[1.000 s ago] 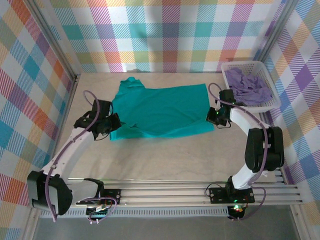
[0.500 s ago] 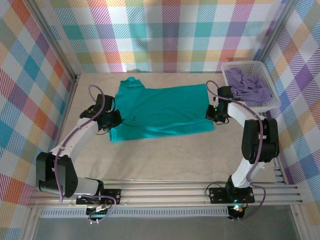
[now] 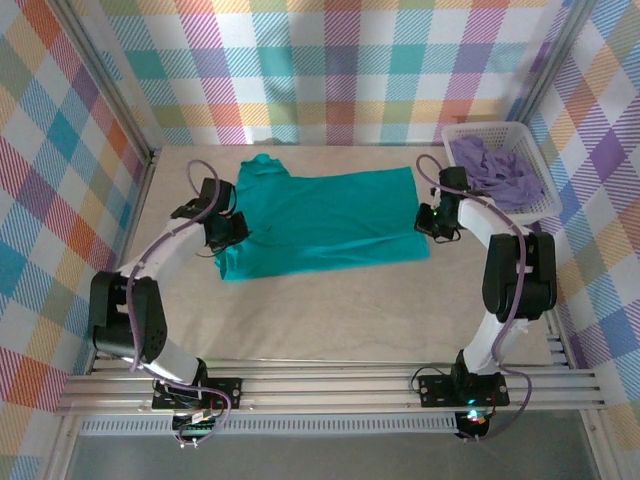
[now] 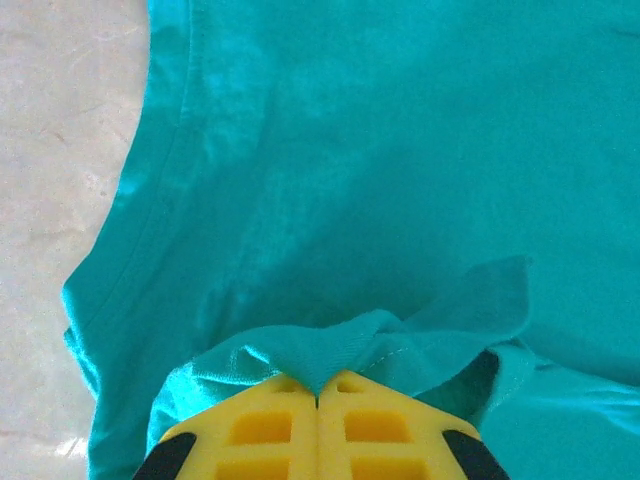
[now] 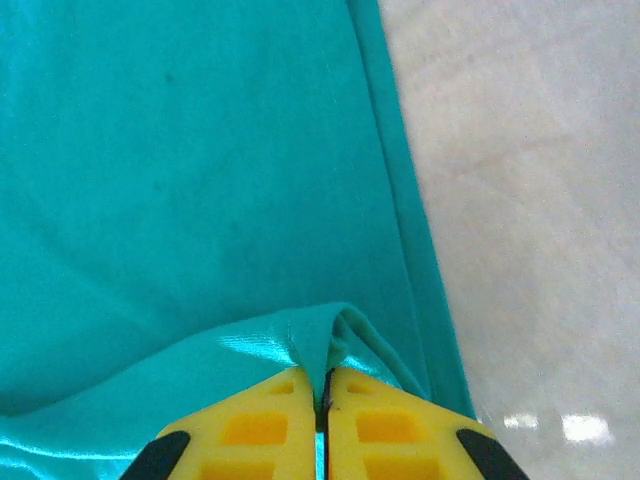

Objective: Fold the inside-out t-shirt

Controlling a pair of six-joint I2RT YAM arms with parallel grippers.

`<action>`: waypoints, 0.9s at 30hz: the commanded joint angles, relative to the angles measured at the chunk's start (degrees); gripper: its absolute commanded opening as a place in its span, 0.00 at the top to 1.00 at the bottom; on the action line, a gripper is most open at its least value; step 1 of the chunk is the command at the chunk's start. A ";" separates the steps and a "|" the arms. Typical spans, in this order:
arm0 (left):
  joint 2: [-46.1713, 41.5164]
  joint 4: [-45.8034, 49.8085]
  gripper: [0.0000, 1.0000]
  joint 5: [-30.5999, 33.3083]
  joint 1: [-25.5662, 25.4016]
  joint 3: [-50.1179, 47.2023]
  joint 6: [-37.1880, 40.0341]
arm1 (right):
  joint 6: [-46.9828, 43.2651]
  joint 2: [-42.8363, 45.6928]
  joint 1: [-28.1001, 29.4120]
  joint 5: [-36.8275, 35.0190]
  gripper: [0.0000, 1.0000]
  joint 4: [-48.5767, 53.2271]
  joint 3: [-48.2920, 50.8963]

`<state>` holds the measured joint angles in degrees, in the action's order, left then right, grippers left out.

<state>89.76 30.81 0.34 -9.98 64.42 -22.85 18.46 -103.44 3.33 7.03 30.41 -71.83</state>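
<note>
Since a second ago both arms have reached farther from their bases. The left pincer (image 3: 232, 228) has slid along the left edge of the t-shirt (image 3: 320, 222) toward the back wall, and its arm has swung in, so the elbow now stands farther from the front rail. The right pincer (image 3: 430, 218) has crept the same way, ending closer to the basket (image 3: 490, 126). The shirt's near right corner has drawn back a little with it.

The teal t-shirt lies spread on the desk (image 3: 330, 320), just left of the basket. Its long side runs away from the basket and a sleeve or collar part pokes out at the far corner, well away from the basket. Its right edge lies near the basket's near corner but apart from it.

The left pincer (image 4: 318, 385) is pressed closed on the cloth. In the left wrist view its yellow pads meet with a gathered ridge of teal fabric rising between them, and a small flap is lifted beside it. The hem of the shirt curves past on that view's left, with bare desk beyond.

The right pincer (image 5: 325, 385) is likewise clamped on the t-shirt. A pinched peak of fabric stands at the seam between its pads, beside the stitched edge that runs along the basket side.

A purple garment (image 3: 495, 172) lies crumpled in the basket.
</note>
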 commanded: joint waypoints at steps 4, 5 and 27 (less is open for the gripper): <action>8.34 -2.06 0.92 3.61 1.22 5.81 1.27 | -0.28 -7.94 -0.37 0.55 0.74 -0.08 -7.89; 9.64 -2.06 0.87 4.00 1.38 6.80 1.36 | -0.66 -8.69 -0.39 -0.20 0.71 0.77 -9.27; 4.65 -19.21 0.42 -7.99 -2.15 -11.98 -5.71 | 0.96 -4.77 3.16 5.07 0.59 -0.27 1.78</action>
<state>92.79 14.46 -5.50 -12.03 53.21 -27.79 19.05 -105.41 7.73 12.47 26.35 -67.61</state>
